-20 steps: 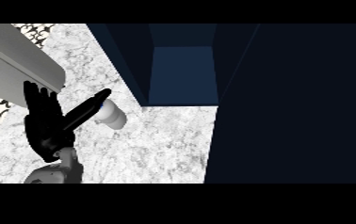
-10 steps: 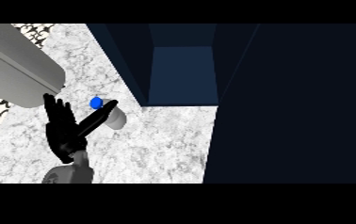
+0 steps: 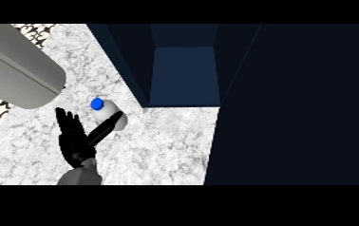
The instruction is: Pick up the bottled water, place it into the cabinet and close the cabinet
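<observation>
Fingers (image 3: 69, 125) on my left hand (image 3: 76, 142) spread straight, holding nothing; bottled water (image 3: 111, 115) stands on the bench just right of them, blue cap up, thumb reaching against it.

Looked like a kitchen. Showed a counter (image 3: 154, 144) topped in white stone with grey speckle and veining, as on a kitchen worktop. Backed onto a dark navy cabinet (image 3: 186, 68), standing open with a paler blue panel inside and a tall dark door (image 3: 288, 106) swung out at the right. Held a bottled water (image 3: 111, 114) with a blue cap, standing on the stone just before the cabinet's opening.
</observation>
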